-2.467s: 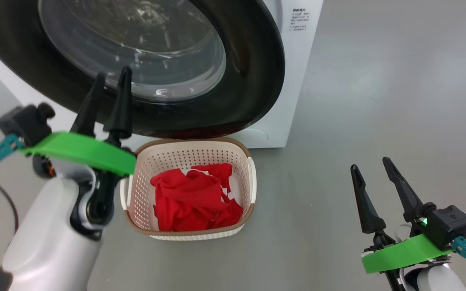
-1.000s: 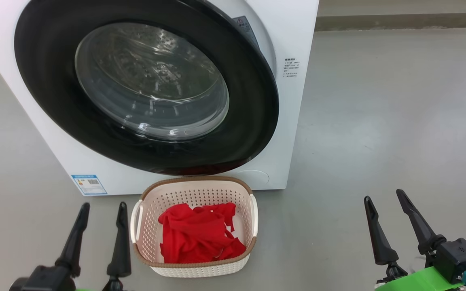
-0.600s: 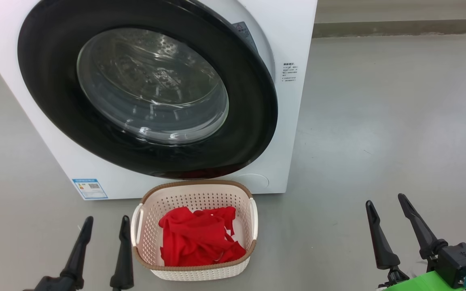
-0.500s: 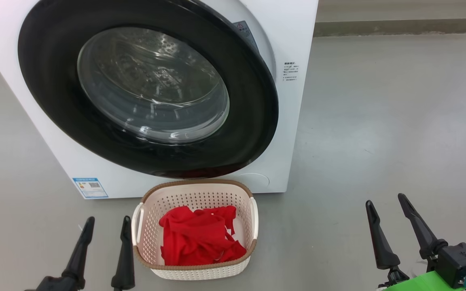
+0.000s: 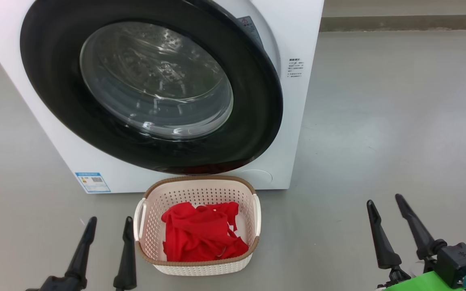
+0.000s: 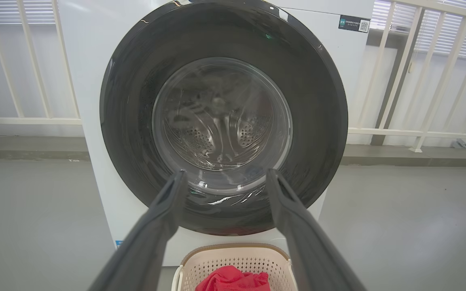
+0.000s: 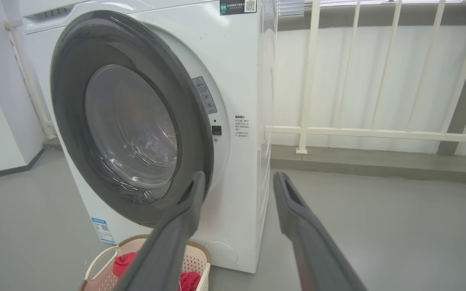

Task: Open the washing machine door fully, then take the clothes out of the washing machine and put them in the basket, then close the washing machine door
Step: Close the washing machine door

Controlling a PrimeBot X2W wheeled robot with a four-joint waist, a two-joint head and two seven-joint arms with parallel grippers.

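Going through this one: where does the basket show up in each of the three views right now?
Head view: the basket sits bottom centre, just in front of the washing machine, with the red clothes in it.
Left wrist view: bottom centre, cut by the lower edge, framed by the open left gripper.
Right wrist view: bottom left, partly hidden by the right gripper.
Shared landmark: the washing machine door, directly above the basket in every view.
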